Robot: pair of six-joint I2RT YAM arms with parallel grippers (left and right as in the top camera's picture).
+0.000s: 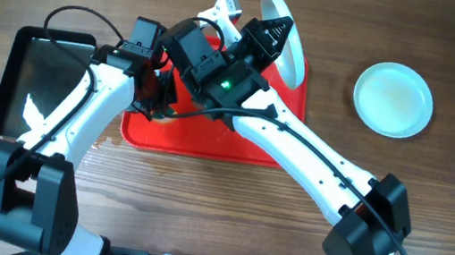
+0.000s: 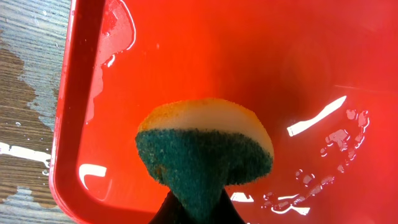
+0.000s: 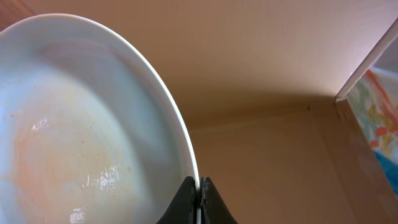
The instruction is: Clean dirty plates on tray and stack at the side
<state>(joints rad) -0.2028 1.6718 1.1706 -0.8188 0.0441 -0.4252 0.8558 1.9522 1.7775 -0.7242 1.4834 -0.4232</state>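
Observation:
My right gripper (image 3: 199, 186) is shut on the rim of a pale plate (image 3: 81, 130) and holds it tilted on edge above the far right corner of the red tray (image 1: 207, 143). The plate (image 1: 284, 37) shows a faint orange tint and wet streaks. My left gripper (image 2: 198, 208) is shut on a green and yellow sponge (image 2: 205, 149) just above the wet tray floor (image 2: 186, 56) near its left rim. A second plate (image 1: 393, 99) lies flat on the table to the right. A third plate is not in view.
A black glossy tray (image 1: 36, 81) sits at the far left of the table. Water is spilled on the wood beside the red tray's left rim (image 2: 25, 93). Both arms cross over the red tray.

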